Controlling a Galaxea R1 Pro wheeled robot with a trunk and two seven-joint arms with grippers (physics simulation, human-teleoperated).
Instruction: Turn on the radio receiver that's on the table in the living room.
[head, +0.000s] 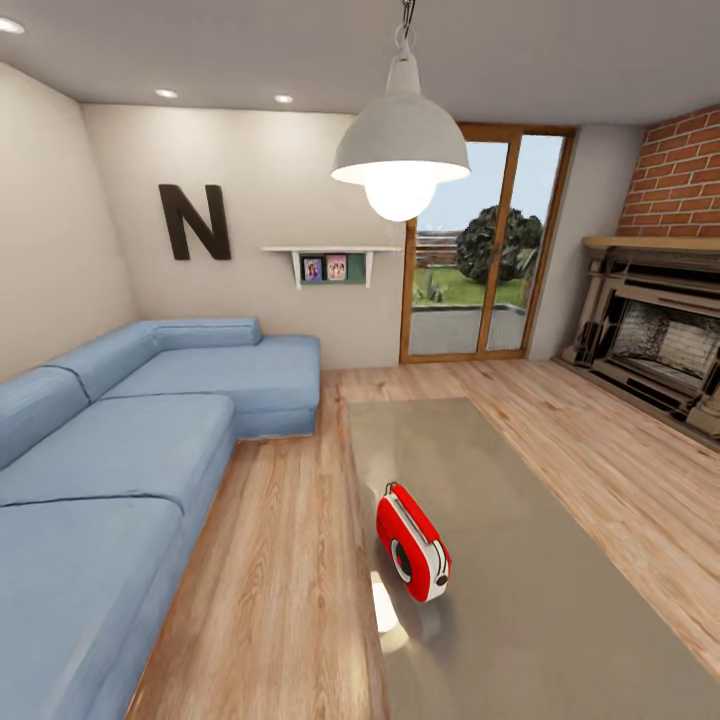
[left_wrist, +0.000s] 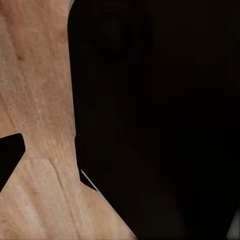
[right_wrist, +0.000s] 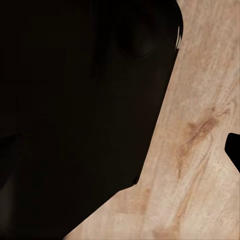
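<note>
The red radio receiver (head: 412, 541) stands on the coffee table (head: 560, 600), near its left edge, blue sofa (head: 120, 450) further left. Whether either pincer is open, I cannot tell.

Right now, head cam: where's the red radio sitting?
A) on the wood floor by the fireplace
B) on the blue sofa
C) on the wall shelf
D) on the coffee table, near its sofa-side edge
D: the radio receiver stands on the glossy top of the table, close to the edge that faces the blue sofa, with its round dial end toward the camera.
</note>
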